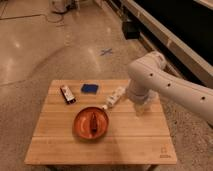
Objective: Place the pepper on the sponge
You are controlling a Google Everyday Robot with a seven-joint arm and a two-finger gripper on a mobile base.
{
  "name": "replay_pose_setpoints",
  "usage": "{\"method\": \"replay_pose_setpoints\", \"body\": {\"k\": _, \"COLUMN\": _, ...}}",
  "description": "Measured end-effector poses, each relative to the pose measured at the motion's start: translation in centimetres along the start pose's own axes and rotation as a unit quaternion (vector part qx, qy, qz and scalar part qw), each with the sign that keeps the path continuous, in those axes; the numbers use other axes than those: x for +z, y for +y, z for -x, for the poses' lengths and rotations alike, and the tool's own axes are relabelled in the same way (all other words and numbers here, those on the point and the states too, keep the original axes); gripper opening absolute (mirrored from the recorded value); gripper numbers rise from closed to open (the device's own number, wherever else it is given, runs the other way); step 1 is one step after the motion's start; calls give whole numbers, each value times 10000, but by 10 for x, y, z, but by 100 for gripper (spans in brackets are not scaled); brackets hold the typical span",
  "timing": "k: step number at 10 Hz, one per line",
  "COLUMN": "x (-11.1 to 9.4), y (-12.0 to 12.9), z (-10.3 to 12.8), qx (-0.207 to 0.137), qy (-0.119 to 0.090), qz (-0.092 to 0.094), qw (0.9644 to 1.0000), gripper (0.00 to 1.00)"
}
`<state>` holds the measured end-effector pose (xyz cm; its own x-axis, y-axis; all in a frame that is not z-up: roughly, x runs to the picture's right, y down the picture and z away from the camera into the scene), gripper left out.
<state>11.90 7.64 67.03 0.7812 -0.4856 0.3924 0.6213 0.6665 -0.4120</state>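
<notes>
Gripper (110,102) hovers over the table (60,145), and I cannot tell whether it's spread or closed. Pepper (94,122) lies well to its left inside the bowl (76,126). Sponge (90,89) sits near its left, with the box (67,94) beyond.

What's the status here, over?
Gripper well to the right of orange bowl. Pepper lying inside bowl. Sponge bare, behind bowl. Boxy item left of sponge.
</notes>
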Motion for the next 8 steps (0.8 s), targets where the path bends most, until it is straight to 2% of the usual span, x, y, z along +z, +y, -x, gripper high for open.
{"method": "replay_pose_setpoints", "body": {"k": 3, "x": 19, "y": -29, "z": 37, "qx": -722, "qy": -301, "qz": 61, "qw": 9969, "gripper": 65}}
{"method": "replay_pose_setpoints", "body": {"k": 5, "x": 37, "y": -54, "z": 67, "qx": -1258, "qy": -522, "qz": -43, "qw": 9907, "gripper": 65}}
{"method": "replay_pose_setpoints", "body": {"k": 8, "x": 71, "y": -83, "z": 101, "qx": -1979, "qy": -750, "qz": -199, "qw": 9772, "gripper": 65}}
